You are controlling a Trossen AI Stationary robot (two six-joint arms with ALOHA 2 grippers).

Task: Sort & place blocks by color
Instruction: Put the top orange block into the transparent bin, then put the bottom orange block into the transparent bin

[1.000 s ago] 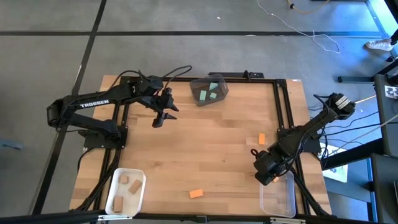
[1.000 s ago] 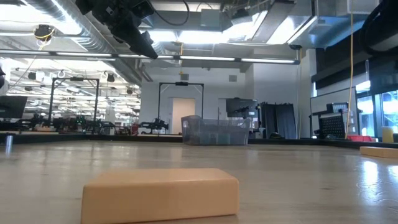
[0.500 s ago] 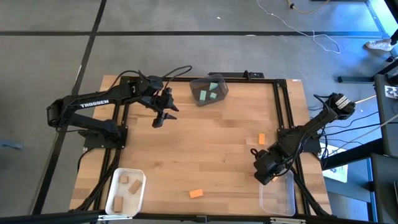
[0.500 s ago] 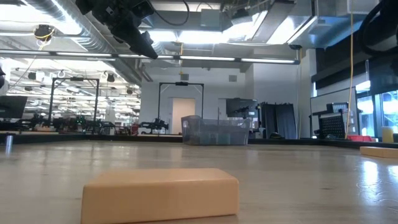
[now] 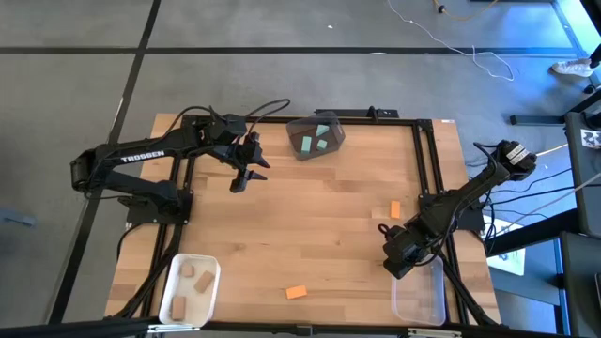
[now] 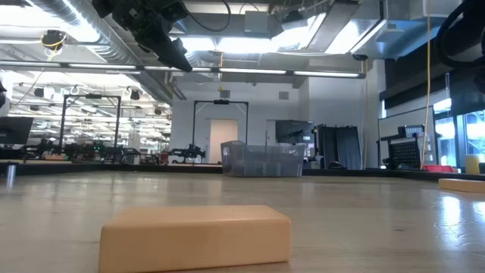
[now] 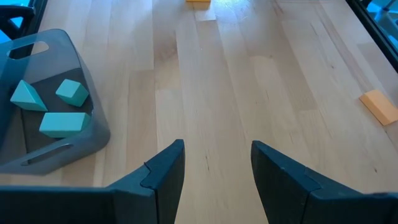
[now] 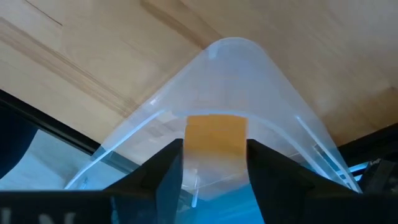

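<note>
Right gripper [image 8: 211,163] sits over the clear bin's [image 8: 236,62] corner at lower right of the high view, its fingers still flanking an orange block [image 8: 214,140] and parting. Release should finish squarely above the bin before lifting clear. Left gripper [image 7: 216,168] hangs at upper left, fingers apart and empty, near the grey bin [image 7: 93,124].

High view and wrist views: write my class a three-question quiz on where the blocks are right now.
1. True or false: the grey bin holds orange blocks.
2. What sits between the fingers of the right gripper? A) a teal block B) an orange block C) nothing
3. Fill in: in the high view, ___ orange blocks lie loose on the table.

Key
1. False. It holds teal blocks.
2. B. The held orange block is over the clear bin.
3. Two: one near the right arm, one at the near edge.
</note>
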